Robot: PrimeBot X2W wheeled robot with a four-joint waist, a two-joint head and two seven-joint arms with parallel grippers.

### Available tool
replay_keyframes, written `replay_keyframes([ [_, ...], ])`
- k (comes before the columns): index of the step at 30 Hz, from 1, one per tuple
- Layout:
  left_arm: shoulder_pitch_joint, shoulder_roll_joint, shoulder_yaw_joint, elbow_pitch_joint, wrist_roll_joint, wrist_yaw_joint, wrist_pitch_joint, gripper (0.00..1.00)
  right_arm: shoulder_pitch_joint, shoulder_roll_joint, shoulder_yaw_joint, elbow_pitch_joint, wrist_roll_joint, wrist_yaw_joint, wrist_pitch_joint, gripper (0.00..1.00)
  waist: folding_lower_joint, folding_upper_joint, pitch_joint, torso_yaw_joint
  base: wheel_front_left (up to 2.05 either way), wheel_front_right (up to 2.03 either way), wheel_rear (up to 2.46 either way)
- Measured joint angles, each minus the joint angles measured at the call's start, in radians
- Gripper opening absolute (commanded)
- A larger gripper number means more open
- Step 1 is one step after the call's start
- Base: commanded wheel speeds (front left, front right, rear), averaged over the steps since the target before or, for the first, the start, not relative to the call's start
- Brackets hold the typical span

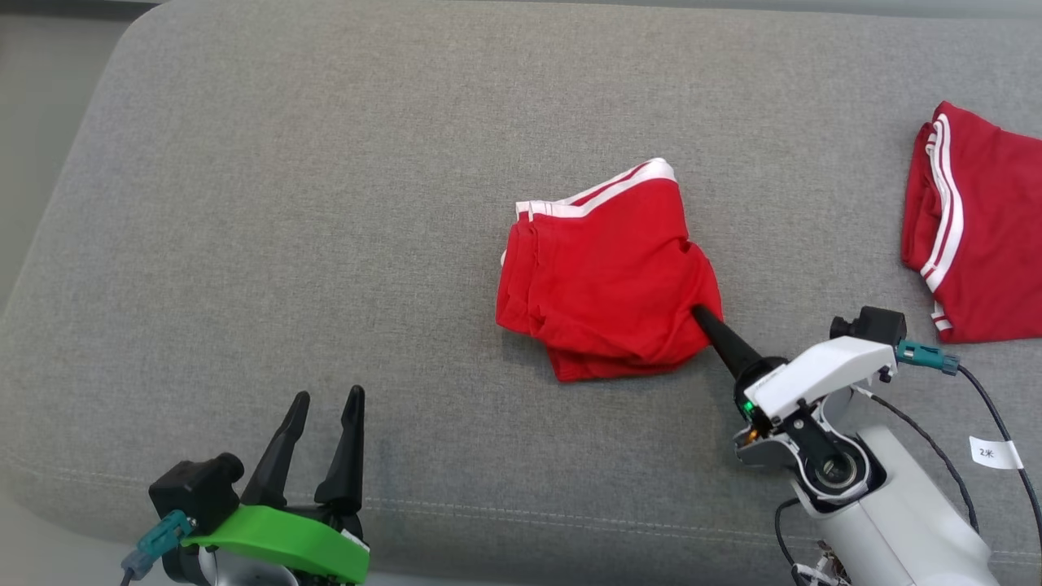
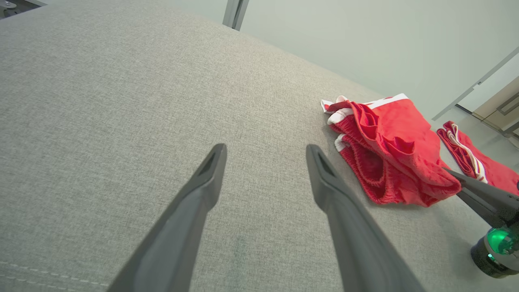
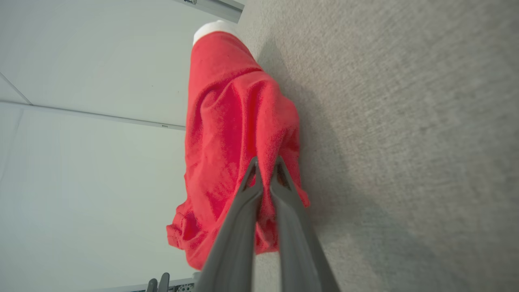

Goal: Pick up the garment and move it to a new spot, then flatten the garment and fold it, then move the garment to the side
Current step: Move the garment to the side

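The garment (image 1: 606,277) is a pair of red shorts with white stripes, folded into a thick bundle at the middle of the grey cushion (image 1: 326,203). My right gripper (image 1: 698,313) is shut on the garment's right edge, a pinch of red cloth held between its fingers (image 3: 265,170). In the left wrist view the garment (image 2: 389,150) lies to the right, with my right gripper (image 2: 448,172) at its near corner. My left gripper (image 1: 326,403) stands open over bare cushion at the lower left, well away from the garment, its fingers (image 2: 211,170) spread with nothing between them.
A second red garment with white stripes (image 1: 973,236) lies folded at the right edge of the cushion. The cushion's front seam (image 1: 529,513) runs along the bottom. A cable with a white tag (image 1: 989,452) hangs by my right arm.
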Motion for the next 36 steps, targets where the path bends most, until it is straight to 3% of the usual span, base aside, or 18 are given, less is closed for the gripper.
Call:
replay_keyframes([
  [3,0.000,-0.002,0.009,0.000,-0.001,0.001,0.000,1.00,0.000,0.011,-0.030,-0.033,0.060,0.000,-0.001,0.00,0.0000,0.0000,-0.004,-0.010,0.00,0.00,0.00],
  [10,0.000,-0.003,0.013,-0.002,-0.001,0.001,-0.001,1.00,0.022,-0.024,-0.056,-0.023,0.074,0.000,-0.001,0.00,0.0000,0.0000,-0.012,-0.036,0.00,0.00,0.00],
  [16,0.001,-0.003,0.014,-0.005,-0.001,0.001,-0.001,1.00,0.028,-0.106,-0.053,0.000,0.031,0.000,0.016,0.00,0.0000,0.0000,-0.014,-0.061,0.00,0.00,0.00],
  [21,0.000,-0.002,0.015,-0.014,-0.001,0.001,-0.002,1.00,-0.066,-0.200,-0.014,-0.010,-0.067,-0.004,0.062,0.00,0.0000,0.0000,-0.005,-0.082,0.00,0.00,0.00],
  [31,0.000,0.000,0.012,-0.032,-0.001,0.001,-0.001,1.00,-0.280,-0.341,-0.014,-0.060,-0.155,-0.059,0.145,0.00,0.0000,0.0000,0.028,-0.125,0.00,0.00,0.00],
  [36,-0.001,0.013,0.015,-0.043,0.001,0.001,0.000,1.00,-0.311,-0.367,-0.040,-0.061,-0.153,-0.074,0.168,0.00,0.0000,0.0000,0.053,-0.145,0.00,0.00,0.00],
])
